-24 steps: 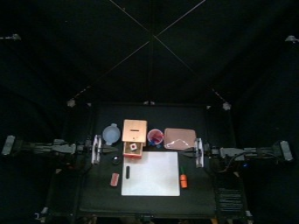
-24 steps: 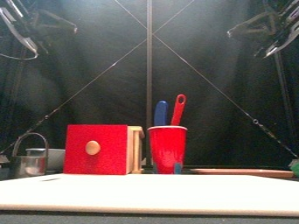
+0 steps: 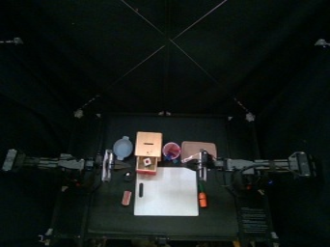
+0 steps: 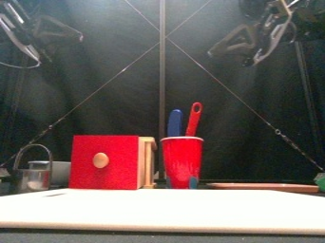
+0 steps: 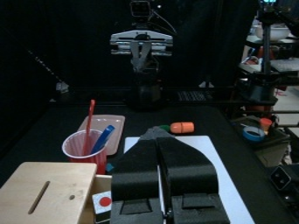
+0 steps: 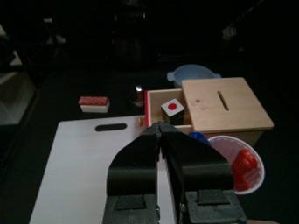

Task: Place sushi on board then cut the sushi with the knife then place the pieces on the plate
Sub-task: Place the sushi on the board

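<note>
Dark green toy sushi roll [image 6: 138,96] lies on table past flat white cutting board [image 6: 87,171], far from left pincer, nearer right pincer. Both pincers pressed closed, nothing held. First step judged unstarted: jaws to be opened, roll gripped and carried onto board.

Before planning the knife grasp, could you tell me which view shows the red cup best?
The front view: the red cup is near and large, blue knife and red knife standing inside. Left wrist view shows it smaller; top view, tiny; right wrist view, only partly.
</note>
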### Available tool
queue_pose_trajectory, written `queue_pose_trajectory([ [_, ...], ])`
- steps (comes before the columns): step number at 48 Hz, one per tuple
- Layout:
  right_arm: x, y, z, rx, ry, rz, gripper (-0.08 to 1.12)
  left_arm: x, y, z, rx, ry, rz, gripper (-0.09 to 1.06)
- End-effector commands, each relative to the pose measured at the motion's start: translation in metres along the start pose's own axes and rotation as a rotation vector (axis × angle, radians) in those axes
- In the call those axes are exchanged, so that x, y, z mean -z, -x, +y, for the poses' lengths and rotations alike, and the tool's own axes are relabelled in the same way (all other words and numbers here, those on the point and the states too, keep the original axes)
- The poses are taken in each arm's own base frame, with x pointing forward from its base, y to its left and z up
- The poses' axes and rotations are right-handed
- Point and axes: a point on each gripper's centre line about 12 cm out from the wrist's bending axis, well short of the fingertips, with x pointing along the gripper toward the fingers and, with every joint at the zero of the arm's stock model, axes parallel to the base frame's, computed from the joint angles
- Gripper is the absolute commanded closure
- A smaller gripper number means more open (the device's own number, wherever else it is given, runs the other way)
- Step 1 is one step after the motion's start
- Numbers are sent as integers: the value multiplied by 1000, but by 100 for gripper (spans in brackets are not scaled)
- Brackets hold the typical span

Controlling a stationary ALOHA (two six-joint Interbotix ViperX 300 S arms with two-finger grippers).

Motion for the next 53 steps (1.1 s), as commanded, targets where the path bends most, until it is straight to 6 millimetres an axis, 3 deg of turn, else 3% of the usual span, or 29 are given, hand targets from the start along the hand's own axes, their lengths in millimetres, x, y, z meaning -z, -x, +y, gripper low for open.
queue_pose_trajectory([
  [1,-27,-16,-6,16,28,77,99,-3,-1,2,-10,-6,-9,93],
  [6,-34,-44,-11,44,115,138,93,-1,-1,10,-50,-8,-4,93],
  [18,-33,-119,-18,72,230,358,63,-14,0,21,-103,-20,-84,93],
  [28,-41,-153,-25,51,280,421,24,1,5,37,-185,-41,-42,93],
  [36,-29,-173,-38,7,330,503,23,3,8,48,-244,-44,-37,93],
  [44,-30,-185,-54,-41,334,514,22,7,11,53,-273,-42,-24,93],
  [53,-20,-194,-57,-42,353,544,22,12,15,63,-326,-42,-10,93],
])
